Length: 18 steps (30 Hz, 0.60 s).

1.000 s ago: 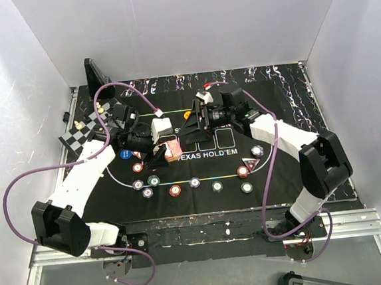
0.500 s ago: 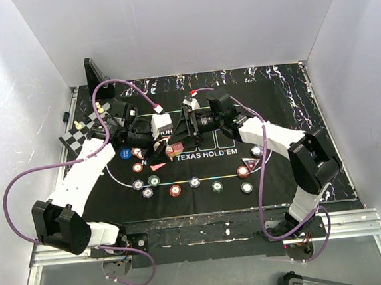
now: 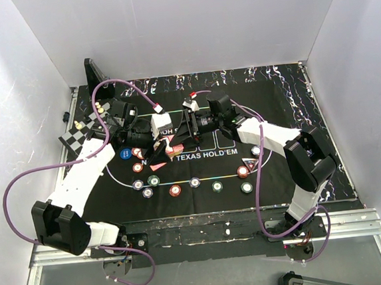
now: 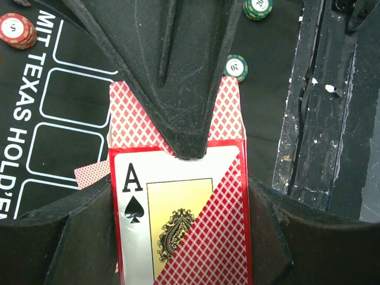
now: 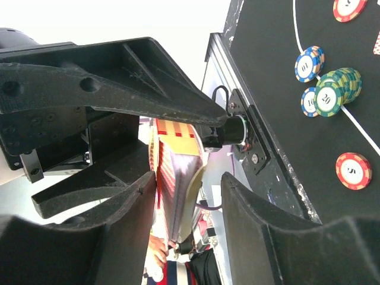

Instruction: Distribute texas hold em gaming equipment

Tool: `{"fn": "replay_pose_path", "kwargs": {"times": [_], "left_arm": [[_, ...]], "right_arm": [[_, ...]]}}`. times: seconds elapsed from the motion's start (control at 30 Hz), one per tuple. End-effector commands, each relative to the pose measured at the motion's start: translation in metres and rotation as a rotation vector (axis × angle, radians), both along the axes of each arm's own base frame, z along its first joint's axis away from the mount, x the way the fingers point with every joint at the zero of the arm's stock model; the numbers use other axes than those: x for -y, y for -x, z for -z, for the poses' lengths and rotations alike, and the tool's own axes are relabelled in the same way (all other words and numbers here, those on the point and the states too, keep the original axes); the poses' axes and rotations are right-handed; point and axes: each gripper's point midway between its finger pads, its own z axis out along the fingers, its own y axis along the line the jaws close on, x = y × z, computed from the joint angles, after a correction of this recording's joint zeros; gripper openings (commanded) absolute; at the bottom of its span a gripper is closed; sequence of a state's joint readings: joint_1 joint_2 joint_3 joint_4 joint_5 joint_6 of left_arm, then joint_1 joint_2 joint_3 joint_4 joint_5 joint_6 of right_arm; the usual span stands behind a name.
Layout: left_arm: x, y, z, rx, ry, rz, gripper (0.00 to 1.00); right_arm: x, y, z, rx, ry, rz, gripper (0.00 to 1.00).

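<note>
Left pincer clamped; right pincer parted, facing.

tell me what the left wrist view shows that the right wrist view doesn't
Left wrist only: the ace-of-spades face of the card box, a loose card on the mat, the Texas Hold'em lettering. Right wrist only: the box's thin edge, with a gap to one finger of the right gripper, and blue chips. Both: the box between the fingers of the left gripper, plus green chips and red chips.
</note>
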<state>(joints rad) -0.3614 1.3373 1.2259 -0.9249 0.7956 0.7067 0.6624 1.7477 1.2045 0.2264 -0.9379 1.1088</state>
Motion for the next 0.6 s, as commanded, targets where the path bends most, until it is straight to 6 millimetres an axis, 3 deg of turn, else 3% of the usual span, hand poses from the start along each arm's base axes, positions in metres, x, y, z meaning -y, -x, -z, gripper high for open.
{"fn": "replay_pose_path", "kwargs": {"times": [0.0, 0.57], "left_arm": [[0.007, -0.002, -0.034, 0.104, 0.083, 0.03, 0.0], [0.009, 0.0, -0.038, 0.106, 0.101, 0.034, 0.0]], "right_arm": [[0.006, 0.001, -0.011, 0.022, -0.05, -0.009, 0.53], [0.024, -0.005, -0.009, 0.002, -0.076, 0.036, 0.36]]}}
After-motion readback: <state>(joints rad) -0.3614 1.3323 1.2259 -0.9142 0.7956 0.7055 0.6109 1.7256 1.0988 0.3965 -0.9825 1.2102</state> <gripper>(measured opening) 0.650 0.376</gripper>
